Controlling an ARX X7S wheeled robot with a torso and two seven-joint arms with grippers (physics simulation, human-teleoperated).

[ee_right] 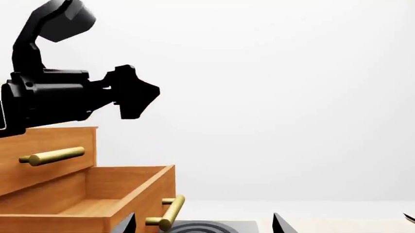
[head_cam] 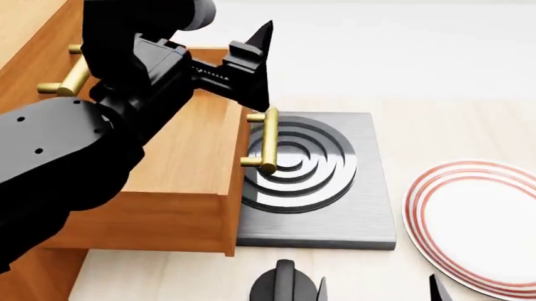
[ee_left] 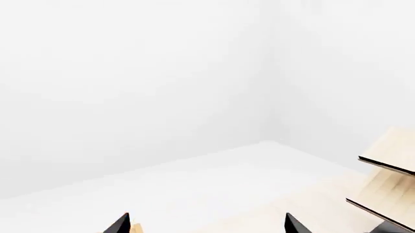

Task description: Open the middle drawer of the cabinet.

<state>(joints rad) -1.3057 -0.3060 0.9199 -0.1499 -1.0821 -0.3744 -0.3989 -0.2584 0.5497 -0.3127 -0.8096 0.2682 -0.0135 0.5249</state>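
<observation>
The orange-brown cabinet (head_cam: 34,37) stands at the left in the head view. Its middle drawer (head_cam: 180,169) is pulled far out, its inside bare, and its brass bar handle (head_cam: 267,141) hangs over the grey stove plate. The uppermost drawer's handle (head_cam: 64,84) sits higher, further left. My left gripper (head_cam: 260,63) hovers open just above the pulled-out drawer's front, holding nothing; the left wrist view shows its spread fingertips (ee_left: 121,223) over pale table. My right gripper (head_cam: 377,290) is open at the near table edge, facing the drawer handle (ee_right: 170,213).
A grey stove plate (head_cam: 373,200) with concentric rings lies right of the cabinet, partly under the drawer front. A white plate (head_cam: 477,219) with red rings lies at the right. A pale slanted wooden rack (ee_left: 389,179) shows in the left wrist view.
</observation>
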